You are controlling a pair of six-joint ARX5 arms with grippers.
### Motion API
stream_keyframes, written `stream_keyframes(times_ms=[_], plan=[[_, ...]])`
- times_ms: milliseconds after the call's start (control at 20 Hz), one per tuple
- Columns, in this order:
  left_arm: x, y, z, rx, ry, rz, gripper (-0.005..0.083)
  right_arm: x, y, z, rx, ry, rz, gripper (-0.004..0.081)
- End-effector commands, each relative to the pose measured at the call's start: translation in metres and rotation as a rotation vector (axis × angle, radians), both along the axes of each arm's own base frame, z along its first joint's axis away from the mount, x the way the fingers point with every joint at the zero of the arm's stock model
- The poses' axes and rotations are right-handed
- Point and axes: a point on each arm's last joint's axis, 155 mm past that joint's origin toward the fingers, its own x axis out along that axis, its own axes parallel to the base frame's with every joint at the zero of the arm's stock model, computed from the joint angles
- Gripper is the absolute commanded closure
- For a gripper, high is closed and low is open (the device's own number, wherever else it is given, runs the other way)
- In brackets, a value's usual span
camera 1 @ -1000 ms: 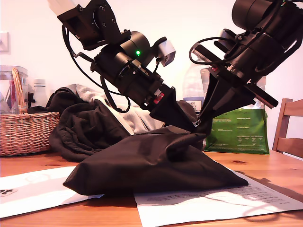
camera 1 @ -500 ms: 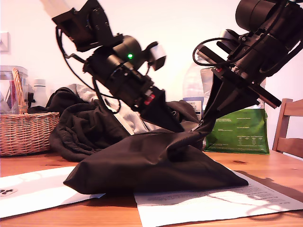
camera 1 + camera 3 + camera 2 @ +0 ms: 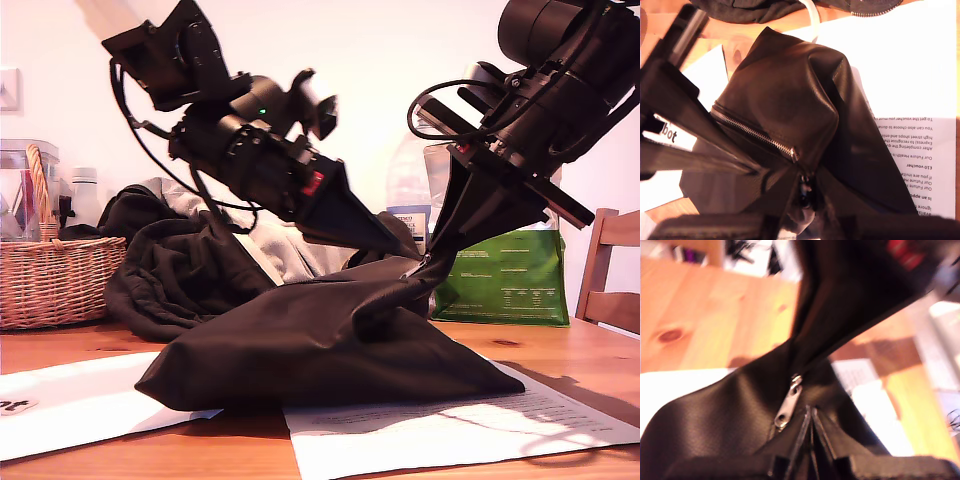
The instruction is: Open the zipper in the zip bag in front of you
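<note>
— Black fabric: where is the zip bag (image 3: 320,345)?
— Exterior view: slumped on the tabletop (image 3: 560,345), its peak held up by my second claw (image 3: 428,262), which pinches the cloth.
— First wrist view?
— My first claw (image 3: 810,422) is just beside the zipper pull (image 3: 787,407); blur hides its grip.
— Second wrist view?
— The zipper (image 3: 752,131) runs closed toward the pinch.

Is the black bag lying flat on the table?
No, the zip bag is pulled up into a peak at its top by one gripper.

Behind the zip bag (image 3: 320,345) we see a heap of clothing (image 3: 185,265), a wicker basket (image 3: 55,275) and a green foil pouch (image 3: 505,280) blocking; printed papers (image 3: 450,425) in front lie flat.
</note>
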Motion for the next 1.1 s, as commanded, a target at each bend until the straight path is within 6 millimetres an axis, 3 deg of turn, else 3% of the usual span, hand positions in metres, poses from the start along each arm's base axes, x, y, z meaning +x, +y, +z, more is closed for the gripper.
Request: stream_keyframes(times_ms=[0,150,350,450,600,850,1000,1050], plan=[[0.003,0.011,-0.008,0.010,0.057,0.024,0.0797,0.002,-0.002,-0.004,-0.006,0.003,-0.001,0.0783],[0.010,0.018,-0.008,0.010,0.070,0.051,0.0797,0.002,-0.002,-0.003,-0.005,-0.001,-0.001,0.0783],[0.041,0.022,-0.001,0.071,-0.029,0.192,0.0796,0.006,-0.001,0.000,0.001,-0.018,-0.003,0.0782],[0.061,0.026,0.013,0.112,-0.097,0.315,0.0796,0.007,-0.001,0.000,0.002,-0.021,-0.004,0.0783],[0.068,0.025,0.060,0.067,-0.191,0.396,0.0796,0.008,-0.001,0.001,0.004,-0.029,-0.005,0.0783],[0.040,0.022,0.151,-0.101,-0.361,0.389,0.0796,0.013,-0.008,0.002,0.006,-0.036,-0.023,0.0782],[0.008,0.035,0.185,-0.194,-0.455,0.376,0.0796,0.017,-0.012,0.004,0.002,-0.052,-0.027,0.0783],[-0.008,0.040,0.189,-0.217,-0.484,0.346,0.0796,0.018,-0.013,0.004,0.001,-0.054,-0.027,0.0783]])
